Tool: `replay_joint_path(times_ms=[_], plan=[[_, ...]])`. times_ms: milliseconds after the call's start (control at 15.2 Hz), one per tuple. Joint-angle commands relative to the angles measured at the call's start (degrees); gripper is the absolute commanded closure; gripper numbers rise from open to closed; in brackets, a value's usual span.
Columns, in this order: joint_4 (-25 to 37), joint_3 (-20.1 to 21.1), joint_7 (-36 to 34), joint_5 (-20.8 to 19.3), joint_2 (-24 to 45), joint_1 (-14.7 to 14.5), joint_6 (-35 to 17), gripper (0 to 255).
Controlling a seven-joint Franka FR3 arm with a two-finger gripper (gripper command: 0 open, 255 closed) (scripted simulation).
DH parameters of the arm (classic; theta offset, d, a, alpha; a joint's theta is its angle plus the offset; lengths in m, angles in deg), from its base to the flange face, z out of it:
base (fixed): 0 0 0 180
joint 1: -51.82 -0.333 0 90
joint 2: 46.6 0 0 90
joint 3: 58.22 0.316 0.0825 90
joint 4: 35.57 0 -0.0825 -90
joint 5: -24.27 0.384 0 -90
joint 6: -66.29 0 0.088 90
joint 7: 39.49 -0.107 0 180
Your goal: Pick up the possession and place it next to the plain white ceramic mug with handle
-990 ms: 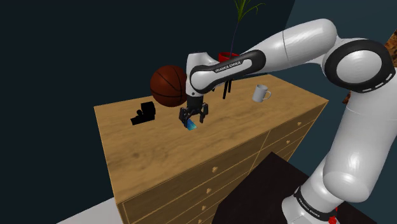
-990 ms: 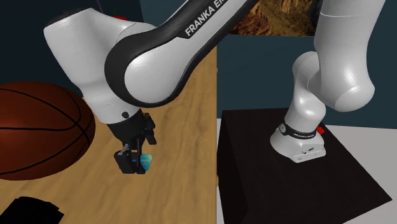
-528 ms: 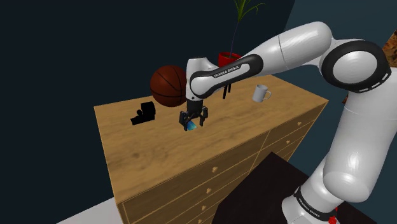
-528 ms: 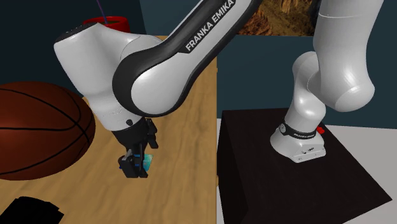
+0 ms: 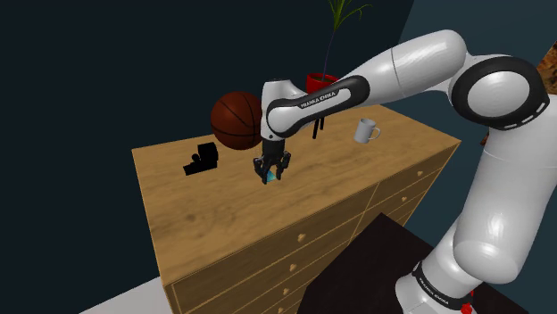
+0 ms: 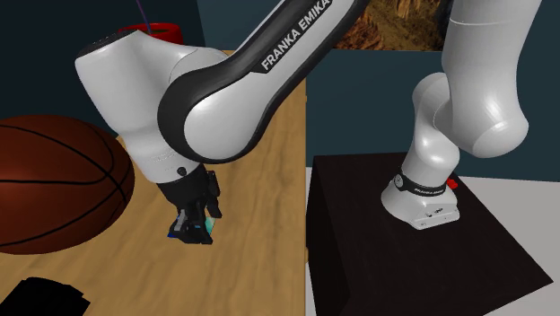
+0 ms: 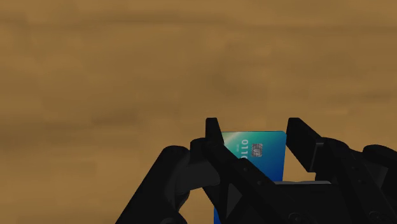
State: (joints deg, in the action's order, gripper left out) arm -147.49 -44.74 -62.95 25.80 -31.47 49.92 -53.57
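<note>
Gripper (image 5: pixel 270 173) is closed narrow on the blue-green card (image 7: pixel 254 159), which is pinched between both fingers low over the middle of the wooden dresser top (image 5: pixel 223 210). Grasp looks done; carry and set-down are left. The white mug (image 5: pixel 364 131) sits well apart, far right in the shoulder view, with bare wood between and no apparent blocker. The basketball (image 5: pixel 236 120) is near the hand on its far-left side, a black box (image 5: pixel 202 159) is further left, and a red plant pot (image 5: pixel 318 80) is at the back.

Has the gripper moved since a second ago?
Yes: in the second exterior view the gripper edged right, away from the basketball, closing on the card.
</note>
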Motion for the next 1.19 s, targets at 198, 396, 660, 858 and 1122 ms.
replay_joint_path(times_ms=[198,396,660,858,1122], plan=[[-0.1,0.0,0.1,0.0,0.2,0.0,-0.1,255],[0.4,0.1,0.0,0.2,-0.7,0.0,1.3,255],[1.8,0.2,0.1,0.5,-2.1,0.1,4.0,255],[2.9,0.2,0.1,0.7,-3.1,0.2,6.1,255],[4.6,0.3,0.1,0.9,-4.2,0.3,8.9,255]])
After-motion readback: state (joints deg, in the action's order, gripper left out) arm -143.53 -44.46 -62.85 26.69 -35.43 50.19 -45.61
